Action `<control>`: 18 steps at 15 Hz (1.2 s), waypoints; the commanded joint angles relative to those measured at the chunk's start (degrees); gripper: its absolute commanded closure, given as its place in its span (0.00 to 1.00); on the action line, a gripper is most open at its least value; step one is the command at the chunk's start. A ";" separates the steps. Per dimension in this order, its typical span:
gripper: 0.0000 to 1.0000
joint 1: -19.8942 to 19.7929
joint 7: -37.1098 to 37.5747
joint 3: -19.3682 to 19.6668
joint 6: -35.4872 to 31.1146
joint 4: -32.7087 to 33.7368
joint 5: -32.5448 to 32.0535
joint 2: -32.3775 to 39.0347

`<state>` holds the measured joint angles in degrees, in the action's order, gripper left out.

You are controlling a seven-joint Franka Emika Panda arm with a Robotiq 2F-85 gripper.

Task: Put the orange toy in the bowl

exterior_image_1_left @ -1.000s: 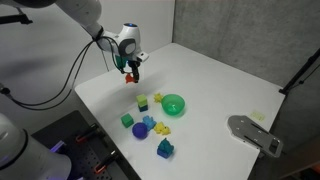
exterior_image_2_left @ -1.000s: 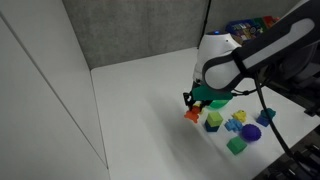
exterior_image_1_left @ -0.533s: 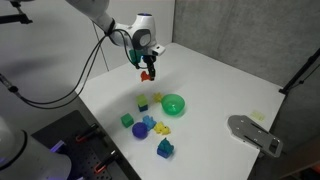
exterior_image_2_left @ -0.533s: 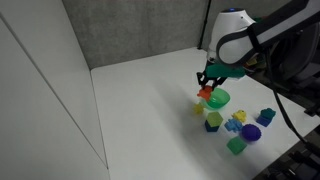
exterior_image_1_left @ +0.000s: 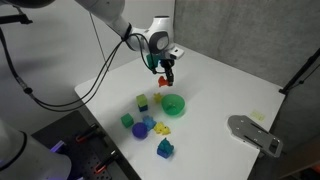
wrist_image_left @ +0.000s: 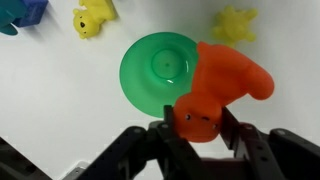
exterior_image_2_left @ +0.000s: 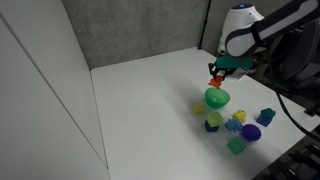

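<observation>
Orange toy (wrist_image_left: 228, 82) pinched between the closed fingers of the gripper (wrist_image_left: 200, 122), lifted clear of the table, overlapping one edge of the green bowl (wrist_image_left: 150, 68) in the wrist view and hanging just above it in both exterior views. Below, a white table (exterior_image_1_left: 230, 90) with the bowl near its middle, yellow pieces (wrist_image_left: 90, 17) close by the bowl, and a blue-purple ball (exterior_image_1_left: 141, 130) among other small coloured blocks clustered near it. Behind the table, a dark grey wall panel (exterior_image_2_left: 140, 30).
</observation>
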<state>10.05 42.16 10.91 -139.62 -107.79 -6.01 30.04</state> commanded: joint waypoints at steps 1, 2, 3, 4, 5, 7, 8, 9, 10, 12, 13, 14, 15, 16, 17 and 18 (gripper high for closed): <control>0.78 -0.63 3.16 2.23 -1.20 3.54 -2.95 3.79; 0.78 -0.38 4.03 3.12 -1.82 4.07 -3.79 4.98; 0.78 -0.27 4.70 3.70 -2.05 4.54 -4.30 6.17; 0.78 0.02 5.70 4.51 -2.52 4.98 -5.13 7.46; 0.78 0.13 6.58 5.06 -2.69 5.59 -5.57 8.70; 0.78 0.54 8.25 6.15 -2.80 6.88 -6.57 11.22; 0.78 0.68 8.90 6.51 -2.85 7.47 -6.90 12.29; 0.78 0.70 9.13 6.58 -2.52 8.00 -6.89 13.04; 0.38 0.63 9.31 6.58 -2.40 8.45 -6.71 13.64; 0.21 0.60 8.81 6.30 -2.68 8.64 -6.39 13.67; 0.12 0.69 8.36 6.10 -2.88 8.44 -6.40 13.18; 0.03 0.81 8.03 5.92 -2.99 8.11 -6.38 12.61; 0.00 0.58 7.13 5.27 -3.16 7.54 -6.02 11.75; 0.00 0.56 6.37 4.77 -3.47 6.75 -5.89 10.71; 0.00 0.24 4.87 3.85 -3.71 5.52 -5.52 9.15; 0.00 -0.08 3.32 2.96 -4.02 4.37 -5.24 7.61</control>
<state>10.88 49.08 16.01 -143.11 -100.13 -11.61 42.41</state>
